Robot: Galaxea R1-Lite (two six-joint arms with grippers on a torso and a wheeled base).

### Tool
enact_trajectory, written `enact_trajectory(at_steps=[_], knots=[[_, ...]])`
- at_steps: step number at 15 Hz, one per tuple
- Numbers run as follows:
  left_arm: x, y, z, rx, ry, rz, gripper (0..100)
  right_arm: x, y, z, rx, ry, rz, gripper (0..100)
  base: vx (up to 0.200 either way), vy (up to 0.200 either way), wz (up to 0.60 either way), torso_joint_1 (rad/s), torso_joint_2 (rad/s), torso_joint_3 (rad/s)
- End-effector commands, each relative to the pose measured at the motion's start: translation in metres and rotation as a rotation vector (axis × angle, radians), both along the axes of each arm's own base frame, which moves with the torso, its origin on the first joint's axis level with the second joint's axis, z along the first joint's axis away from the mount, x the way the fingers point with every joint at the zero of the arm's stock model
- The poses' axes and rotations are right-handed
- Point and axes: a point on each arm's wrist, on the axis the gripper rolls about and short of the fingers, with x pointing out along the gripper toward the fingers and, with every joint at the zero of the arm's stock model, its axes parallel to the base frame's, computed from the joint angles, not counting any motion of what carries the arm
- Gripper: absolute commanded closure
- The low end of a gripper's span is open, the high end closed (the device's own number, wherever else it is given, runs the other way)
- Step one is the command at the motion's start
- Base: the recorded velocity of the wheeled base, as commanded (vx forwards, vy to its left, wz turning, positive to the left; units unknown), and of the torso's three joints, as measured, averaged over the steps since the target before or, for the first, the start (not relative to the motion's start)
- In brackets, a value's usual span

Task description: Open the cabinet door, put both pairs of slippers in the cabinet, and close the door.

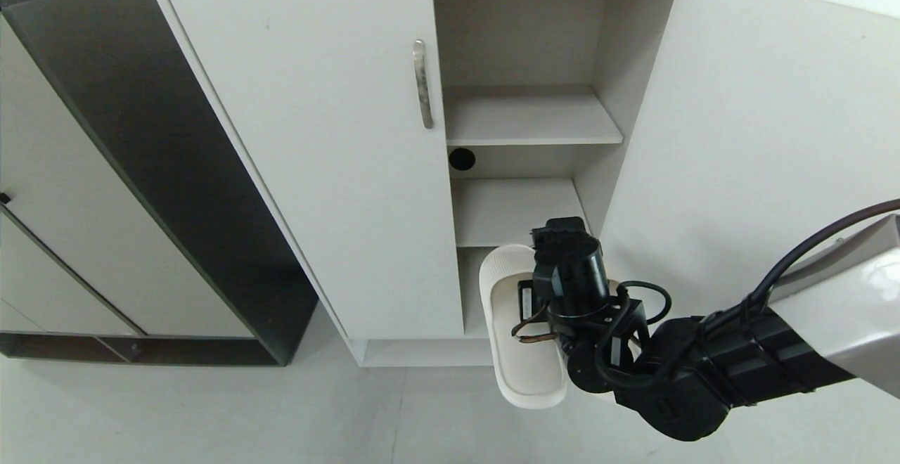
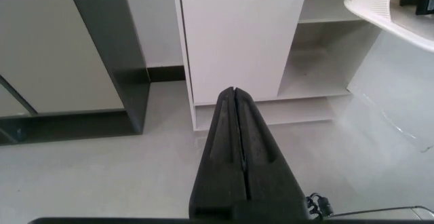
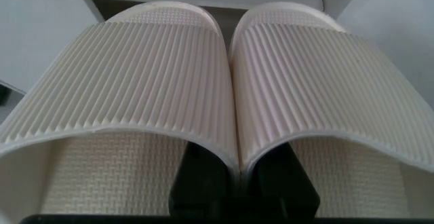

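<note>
Holds in the right gripper [image 3: 239, 183], clamped on their inner walls, a pair of white ribbed slippers [image 1: 524, 351], side by side, toes at the mouth of the lowest compartment [image 1: 471, 295] of the cabinet [image 1: 633, 63]. Right door [image 1: 745, 133] swung wide, left door [image 1: 309, 169] shut. Left gripper [image 2: 234, 98], fingers pressed together, above the floor [image 2: 122, 176] before the cabinet.

- A dark grey furniture frame [image 1: 162, 169] stands on the left, with a tall side panel and a low base rail [image 1: 140, 349] running leftward.
- Pale flat fronts [image 1: 56, 239] sit within that frame, divided by thin dark seams.
- A light grey floor [image 1: 211, 415] spreads across the near side.
</note>
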Motion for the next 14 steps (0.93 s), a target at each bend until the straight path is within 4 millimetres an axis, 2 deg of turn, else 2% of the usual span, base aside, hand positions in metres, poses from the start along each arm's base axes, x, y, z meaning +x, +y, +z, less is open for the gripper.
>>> enact_trajectory(at_steps=[1, 3, 7, 9, 14], knots=[[0.0, 0.0, 0.0, 0.001, 0.002, 0.0, 100, -0.006, 0.004, 0.001, 0.003, -0.013, 0.008, 100, 0.0, 0.0, 0.0, 0.002, 0.0, -0.198], [0.0, 0.0, 0.0, 0.001, 0.002, 0.0, 100, -0.01, 0.005, 0.001, -0.004, -0.043, 0.024, 100, 0.0, 0.0, 0.0, 0.002, 0.0, -0.195], [0.0, 0.0, 0.0, 0.001, 0.002, 0.0, 100, -0.025, -0.013, -0.009, -0.067, -0.181, 0.029, 100, 0.0, 0.0, 0.0, 0.0, 0.0, -0.182], [0.0, 0.0, 0.0, 0.001, 0.002, 0.0, 100, -0.028, -0.016, -0.006, -0.056, -0.256, 0.012, 100, 0.0, 0.0, 0.0, -0.004, 0.0, -0.025], [0.0, 0.0, 0.0, -0.001, 0.002, 0.0, 100, -0.035, -0.032, -0.013, -0.078, -0.235, 0.001, 100, 0.0, 0.0, 0.0, 0.0, 0.0, 0.0]])
